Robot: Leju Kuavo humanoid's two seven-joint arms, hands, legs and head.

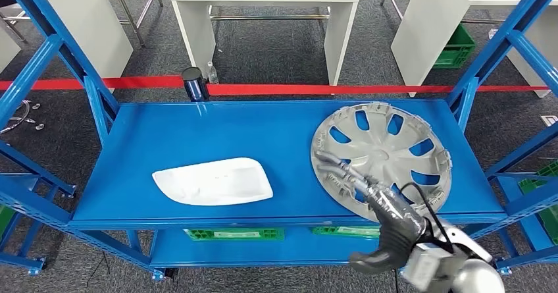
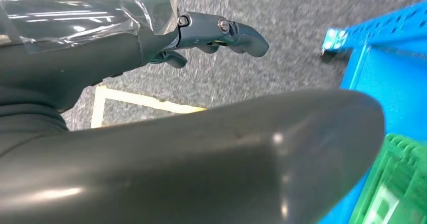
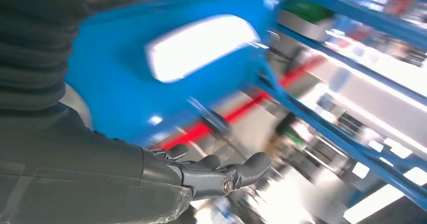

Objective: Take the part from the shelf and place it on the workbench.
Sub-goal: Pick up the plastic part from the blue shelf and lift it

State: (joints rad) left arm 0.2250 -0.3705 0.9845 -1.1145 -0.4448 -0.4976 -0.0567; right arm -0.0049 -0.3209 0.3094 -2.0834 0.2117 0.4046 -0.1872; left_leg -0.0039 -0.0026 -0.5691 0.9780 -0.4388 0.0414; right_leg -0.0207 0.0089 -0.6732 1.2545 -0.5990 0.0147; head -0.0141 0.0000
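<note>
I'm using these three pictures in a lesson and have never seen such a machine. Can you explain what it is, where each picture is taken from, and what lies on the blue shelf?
This is a humanoid robot with two arms and many-fingered hands. The large picture is its own head view, looking down at a blue shelf. On it lie a white plastic part and a silver wheel cover. The right hand reaches over the wheel cover's near edge, fingers spread, gripping nothing yet. The other two pictures come from wrist cameras. One shows the left hand hanging empty above grey carpet; the other, blurred, shows the right hand's fingers.
</note>
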